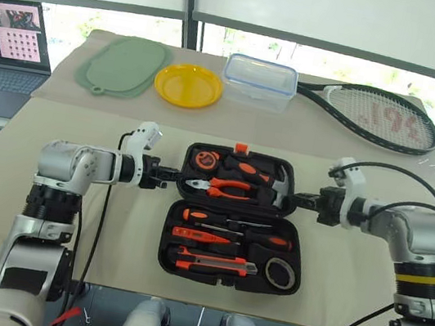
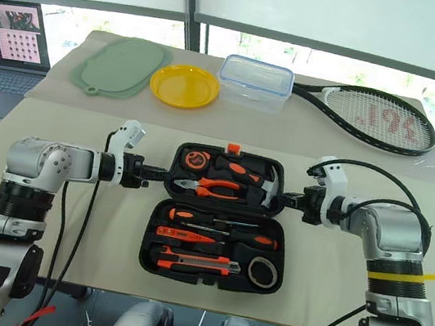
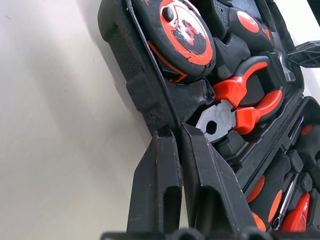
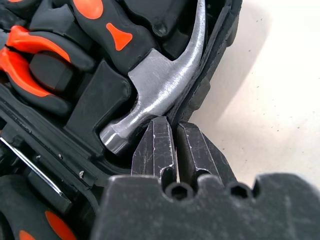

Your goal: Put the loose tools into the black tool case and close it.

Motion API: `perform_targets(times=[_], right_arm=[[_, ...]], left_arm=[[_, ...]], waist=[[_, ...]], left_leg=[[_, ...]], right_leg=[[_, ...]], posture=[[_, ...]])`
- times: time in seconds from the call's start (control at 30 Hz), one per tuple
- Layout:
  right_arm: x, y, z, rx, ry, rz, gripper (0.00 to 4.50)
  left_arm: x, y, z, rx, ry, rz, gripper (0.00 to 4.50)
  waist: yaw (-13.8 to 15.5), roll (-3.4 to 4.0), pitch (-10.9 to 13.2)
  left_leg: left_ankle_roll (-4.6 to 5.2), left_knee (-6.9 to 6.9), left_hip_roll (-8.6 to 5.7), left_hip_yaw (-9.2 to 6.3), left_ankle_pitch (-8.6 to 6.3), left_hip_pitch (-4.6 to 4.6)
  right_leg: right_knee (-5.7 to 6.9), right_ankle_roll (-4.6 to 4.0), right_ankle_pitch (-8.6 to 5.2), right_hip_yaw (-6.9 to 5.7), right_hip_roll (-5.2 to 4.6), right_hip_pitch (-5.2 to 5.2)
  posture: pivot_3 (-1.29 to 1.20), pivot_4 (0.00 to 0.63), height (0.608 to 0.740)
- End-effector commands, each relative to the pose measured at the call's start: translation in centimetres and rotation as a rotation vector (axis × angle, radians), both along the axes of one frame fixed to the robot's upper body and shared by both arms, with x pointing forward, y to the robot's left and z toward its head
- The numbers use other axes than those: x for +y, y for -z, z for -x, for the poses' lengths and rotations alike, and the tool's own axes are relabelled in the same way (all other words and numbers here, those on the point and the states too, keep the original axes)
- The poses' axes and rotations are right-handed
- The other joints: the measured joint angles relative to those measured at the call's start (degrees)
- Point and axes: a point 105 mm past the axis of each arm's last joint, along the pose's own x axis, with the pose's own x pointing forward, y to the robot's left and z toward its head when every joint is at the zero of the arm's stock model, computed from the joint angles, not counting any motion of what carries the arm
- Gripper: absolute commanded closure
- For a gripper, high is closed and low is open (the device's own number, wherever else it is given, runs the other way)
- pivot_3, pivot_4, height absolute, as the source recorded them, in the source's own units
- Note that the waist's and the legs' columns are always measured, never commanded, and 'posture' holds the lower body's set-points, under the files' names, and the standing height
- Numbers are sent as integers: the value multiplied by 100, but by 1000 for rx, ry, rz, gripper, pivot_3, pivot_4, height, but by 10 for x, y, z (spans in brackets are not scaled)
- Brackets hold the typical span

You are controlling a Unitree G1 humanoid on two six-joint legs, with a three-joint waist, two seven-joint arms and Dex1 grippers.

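The left gripper [image 1: 167, 176] and the right gripper [image 1: 299, 199] are each pinched narrow on opposite side rims of the far half of the black tool case [image 1: 230, 215], left near the tape measure [image 3: 185, 35] and pliers [image 3: 240, 105], right beside the hammer [image 4: 160, 80]. The case lies open flat on the table [image 1: 349, 275] between the two arms. The screwdrivers [image 1: 236, 230], utility knife [image 1: 214, 263] and tape roll [image 1: 279, 273] already sit in the near half's slots, so loading looks done and closing is the step in hand. Next, both arms would need to lift that far half together and swing it over toward the robot until the orange latch [image 1: 241, 147] meets the near edge.
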Motion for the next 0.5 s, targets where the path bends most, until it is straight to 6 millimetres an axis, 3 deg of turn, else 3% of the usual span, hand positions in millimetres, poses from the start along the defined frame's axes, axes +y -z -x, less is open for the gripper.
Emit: perform_targets(times=[0.03, 0.17, 0.3, 0.5], right_arm=[[18, -32, -1, -110, -56, -74, 4452], [26, -55, -4, -227, -64, -107, 4452], [23, -73, -10, -399, -6, -73, 4452], [20, -53, -3, -540, 5, 102, 4452]], left_arm=[[-11, -23, 4, -90, 68, 58, 4500], [-17, -49, 4, -236, 102, 114, 4500], [-25, -78, 0, -515, 108, 88, 4500], [-34, -58, 9, -749, 103, -38, 4500]], waist=[[-10, 0, 0], [-31, 2, 3], [-27, 4, 16], [28, 7, 17]], left_leg=[[0, 0, 0, 0, 0, -1], [-2, -1, 0, 1, 1, -11], [-6, -1, 1, -1, 4, -38], [-22, -30, -5, 4, 13, -43]], right_leg=[[0, 0, 0, 0, 1, -2], [3, -1, 0, 1, 2, -14], [1, 0, 1, 0, -1, -36], [-5, 7, 6, -2, -6, -34]], posture=[[0, 150, 738], [0, 150, 738], [0, 150, 738], [0, 150, 738]])
